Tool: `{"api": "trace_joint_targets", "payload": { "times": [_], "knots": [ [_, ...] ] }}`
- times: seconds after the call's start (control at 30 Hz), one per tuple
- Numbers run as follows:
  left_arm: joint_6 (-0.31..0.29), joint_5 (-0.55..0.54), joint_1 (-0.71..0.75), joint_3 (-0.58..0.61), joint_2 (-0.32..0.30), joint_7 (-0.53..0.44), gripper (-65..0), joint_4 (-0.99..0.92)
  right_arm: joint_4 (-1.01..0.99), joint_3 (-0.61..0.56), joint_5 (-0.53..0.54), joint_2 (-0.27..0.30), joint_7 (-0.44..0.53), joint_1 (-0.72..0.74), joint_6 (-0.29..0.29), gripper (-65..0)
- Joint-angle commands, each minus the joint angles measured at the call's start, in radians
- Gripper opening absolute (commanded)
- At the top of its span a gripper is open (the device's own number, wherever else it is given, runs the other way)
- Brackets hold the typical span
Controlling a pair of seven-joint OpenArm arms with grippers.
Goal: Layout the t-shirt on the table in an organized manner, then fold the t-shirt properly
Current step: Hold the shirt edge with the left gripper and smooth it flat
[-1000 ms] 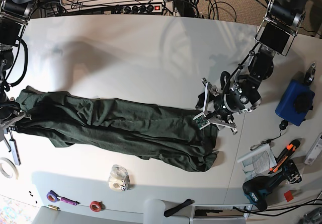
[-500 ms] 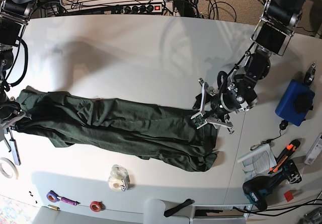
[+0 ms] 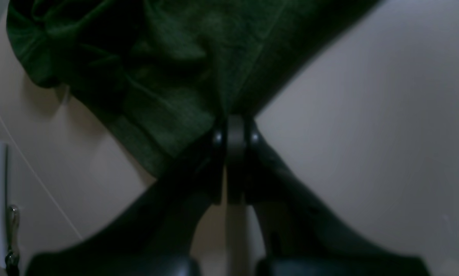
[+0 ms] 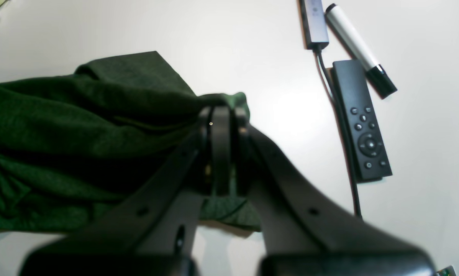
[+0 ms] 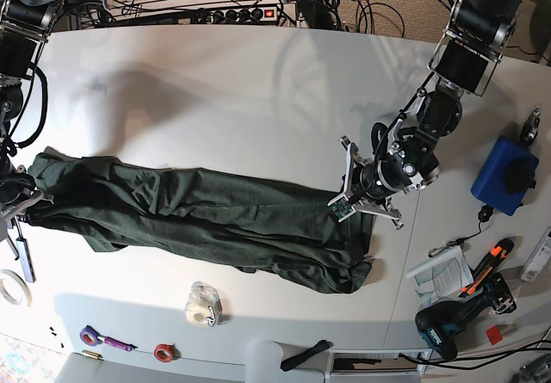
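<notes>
The t-shirt [image 5: 207, 224], dark green and wrinkled, lies stretched into a long band across the near half of the white table [image 5: 241, 99], running from the left edge of the base view toward the right. The left gripper [image 3: 229, 132] has its jaws clenched on the fabric edge at the band's right end, just above the tabletop. The right gripper [image 4: 220, 126] grasps the opposite end, its jaws pinched on a fold of cloth. Beside that end rest a black remote [image 4: 361, 122] and a white-and-black marker [image 4: 358, 48]. A tape roll [image 5: 204, 304] sits near the shirt's lower edge.
</notes>
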Motion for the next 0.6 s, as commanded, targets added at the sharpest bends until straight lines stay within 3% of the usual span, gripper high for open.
{"api": "trace_joint_targets", "payload": {
  "times": [0.0,0.23,0.37,0.5,0.57],
  "knots": [
    [0.004,-0.003,-0.025,-0.007,-0.011,-0.014,-65.0,0.026,0.013,0.009,0.002,0.028,0.023,0.025,0.0,-65.0],
    [0.01,-0.004,-0.025,-0.007,-0.084,0.041,-65.0,0.224,0.013,0.011,0.003,0.029,0.026,0.025,0.0,-65.0],
    [0.086,-0.024,-0.024,-0.01,-0.126,0.096,-65.0,0.386,0.013,0.011,0.014,0.034,0.021,0.028,0.0,-65.0],
    [0.097,-0.022,-0.025,-0.01,-0.133,0.135,-65.0,0.477,0.013,0.011,0.021,0.034,0.019,0.035,0.0,-65.0],
    [0.097,0.029,-0.029,-0.01,-0.133,0.126,-65.0,0.492,0.013,0.012,0.045,0.035,0.014,0.054,0.0,-65.0]
  ]
}}
